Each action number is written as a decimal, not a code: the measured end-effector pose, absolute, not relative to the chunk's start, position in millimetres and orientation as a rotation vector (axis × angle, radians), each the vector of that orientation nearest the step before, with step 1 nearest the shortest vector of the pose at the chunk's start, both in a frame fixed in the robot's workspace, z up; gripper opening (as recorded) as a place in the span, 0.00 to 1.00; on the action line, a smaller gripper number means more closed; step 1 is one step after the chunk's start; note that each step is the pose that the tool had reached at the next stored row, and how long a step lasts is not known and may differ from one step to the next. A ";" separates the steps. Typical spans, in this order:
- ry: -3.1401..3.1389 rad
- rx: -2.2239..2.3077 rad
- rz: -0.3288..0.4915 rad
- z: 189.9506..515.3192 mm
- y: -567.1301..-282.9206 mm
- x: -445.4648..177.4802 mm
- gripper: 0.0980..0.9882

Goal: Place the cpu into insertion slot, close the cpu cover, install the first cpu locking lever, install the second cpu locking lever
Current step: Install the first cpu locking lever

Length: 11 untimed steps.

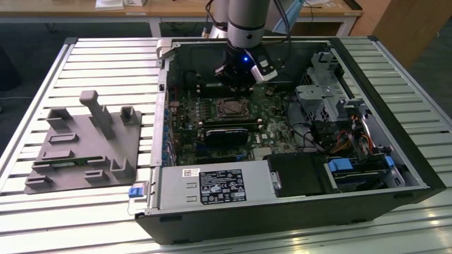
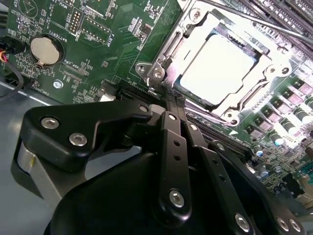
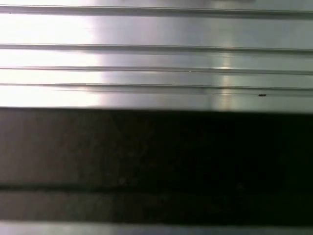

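Black fingers of the hand (image 2: pixel 172 100) are pressed together, holding nothing, poised just beside the insertion slot (image 2: pixel 215 66). Its cpu (image 2: pixel 217 62) lies seated under the closed cpu cover (image 2: pixel 195 34), inside the computer case (image 1: pixel 282 211) on the slatted counter (image 1: pixel 106 53).

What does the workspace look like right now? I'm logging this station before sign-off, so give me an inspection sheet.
Surface: ribbed metal table, carrying an open computer case.
Job's things: cpu seated in the insertion slot; cpu cover closed over it.
Clutter: grey fixture tray at the exterior view's left of the case.
Gripper: gripper shut, empty, at the socket's edge.
Cables: bundle beside the drive bays.
Surroundings: wooden desk behind.
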State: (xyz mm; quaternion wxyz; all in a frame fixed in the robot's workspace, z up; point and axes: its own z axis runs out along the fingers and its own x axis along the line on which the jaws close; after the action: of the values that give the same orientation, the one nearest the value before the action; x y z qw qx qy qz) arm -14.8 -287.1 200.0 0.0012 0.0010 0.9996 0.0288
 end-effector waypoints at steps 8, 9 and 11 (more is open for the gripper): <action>3.139 0.003 0.073 199.3 -286.6 -14.2 0.01; 3.138 0.003 0.073 199.6 -286.6 -14.2 0.01; 3.138 0.003 0.074 199.8 -286.5 -14.2 0.01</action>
State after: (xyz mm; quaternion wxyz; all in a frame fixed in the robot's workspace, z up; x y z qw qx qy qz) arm -14.2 -286.5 199.8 0.0012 0.0010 0.9997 0.0235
